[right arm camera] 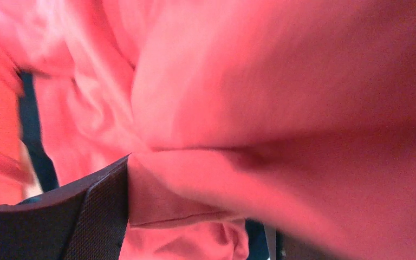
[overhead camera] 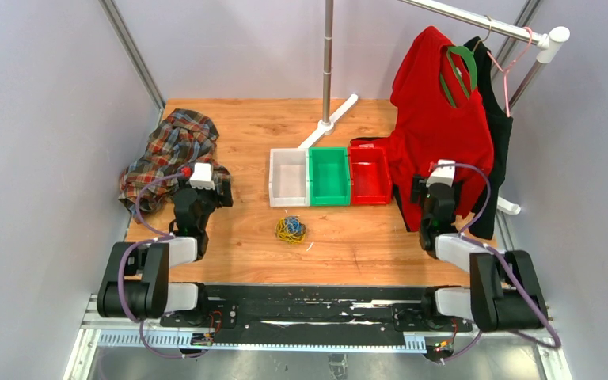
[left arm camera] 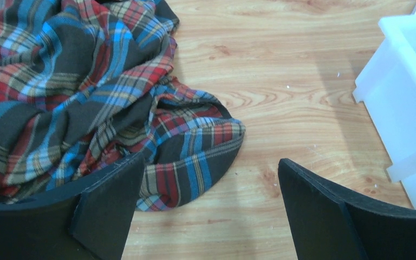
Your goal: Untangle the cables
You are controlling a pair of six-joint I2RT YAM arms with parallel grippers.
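Observation:
The cables (overhead camera: 291, 230) are a small tangle of yellow, blue and black wire on the wooden table (overhead camera: 348, 245), in front of the bins and between the two arms. They show only in the top view. My left gripper (overhead camera: 215, 190) is open and empty, low over the table at the edge of a plaid shirt (left arm camera: 76, 92); in the left wrist view the gripper (left arm camera: 211, 168) has the shirt's edge and bare wood between its jaws. My right gripper (overhead camera: 430, 194) is pushed against a hanging red garment (right arm camera: 281, 97). One finger (right arm camera: 86, 216) shows and the red cloth hides the other.
White (overhead camera: 288, 177), green (overhead camera: 329, 175) and red (overhead camera: 370, 174) bins stand in a row behind the cables. A clothes rack pole (overhead camera: 328, 63) rises at the back. The red garment (overhead camera: 435, 119) and a black one (overhead camera: 497, 134) hang at the right. The plaid shirt (overhead camera: 170, 150) lies at the left.

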